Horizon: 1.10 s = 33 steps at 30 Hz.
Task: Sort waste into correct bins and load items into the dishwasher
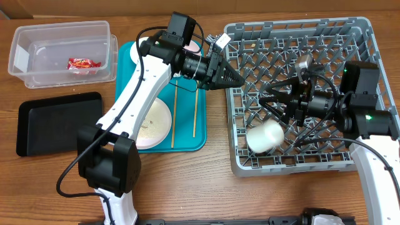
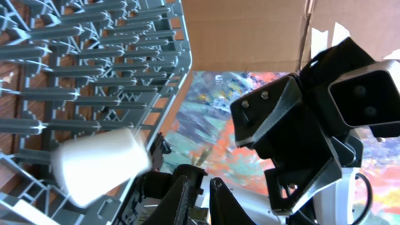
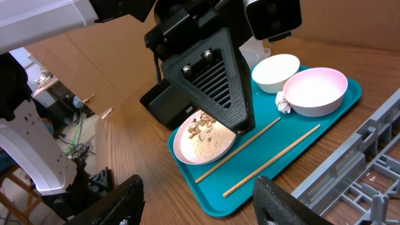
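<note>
White cup (image 1: 265, 137) is still tumbling into the grey dish rack (image 1: 300, 30), just beside the right jaws, which are spread wide and empty. Left jaws look pretty much together, over the rack's left edge. Chopsticks (image 1: 194, 115) sit on the teal tray (image 1: 185, 128).

The red crinkled snack wrapper (image 1: 83, 63) lies in the clear rectangular plastic tub (image 1: 19, 59), far left; the black plastic tray (image 1: 56, 122) sits before it. Right of both lies the flat teal tray (image 1: 184, 142); rightmost, the grey plastic dish rack (image 1: 294, 29) is catching the small white cup (image 1: 265, 136).
</note>
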Available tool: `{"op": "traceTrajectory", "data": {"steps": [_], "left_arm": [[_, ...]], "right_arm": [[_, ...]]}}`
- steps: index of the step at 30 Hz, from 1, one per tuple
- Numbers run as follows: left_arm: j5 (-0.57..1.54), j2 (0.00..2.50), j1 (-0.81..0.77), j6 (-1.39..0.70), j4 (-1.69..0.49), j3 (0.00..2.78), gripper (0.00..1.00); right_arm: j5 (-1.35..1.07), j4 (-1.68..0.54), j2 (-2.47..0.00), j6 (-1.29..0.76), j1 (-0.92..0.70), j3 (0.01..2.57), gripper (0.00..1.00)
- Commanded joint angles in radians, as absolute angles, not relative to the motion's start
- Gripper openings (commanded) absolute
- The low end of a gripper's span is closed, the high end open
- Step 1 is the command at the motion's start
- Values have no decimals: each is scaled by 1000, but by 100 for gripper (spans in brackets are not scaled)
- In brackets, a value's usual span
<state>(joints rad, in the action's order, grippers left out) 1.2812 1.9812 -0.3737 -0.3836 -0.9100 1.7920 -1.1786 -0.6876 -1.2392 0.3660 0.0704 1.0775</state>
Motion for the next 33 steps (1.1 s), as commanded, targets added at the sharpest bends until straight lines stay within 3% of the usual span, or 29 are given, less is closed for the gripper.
{"op": "traceTrajectory", "data": {"steps": [1, 12, 15, 16, 24, 29, 33], "left_arm": [[1218, 1965, -387, -381, -913, 1809, 16], [1070, 1965, -387, -373, -925, 1809, 20], [1023, 1965, -385, -356, -958, 1809, 24], [985, 1965, -382, -344, -978, 1809, 26], [592, 1960, -342, -310, -1122, 1810, 42], [368, 1953, -291, -310, -1170, 1810, 43], [219, 1953, -244, -311, -1185, 1810, 45]], "right_arm": [[-1180, -690, -1238, 366, 68, 1101, 60], [-1132, -715, -1238, 355, 68, 1101, 64], [-1043, -739, -1238, 297, 68, 1101, 72], [-1003, -751, -1238, 282, 68, 1101, 75], [-580, -878, -1238, 147, 68, 1101, 75], [-218, -978, -1225, -12, 68, 1102, 79], [-118, -1019, -1190, -73, 68, 1102, 81]]}}
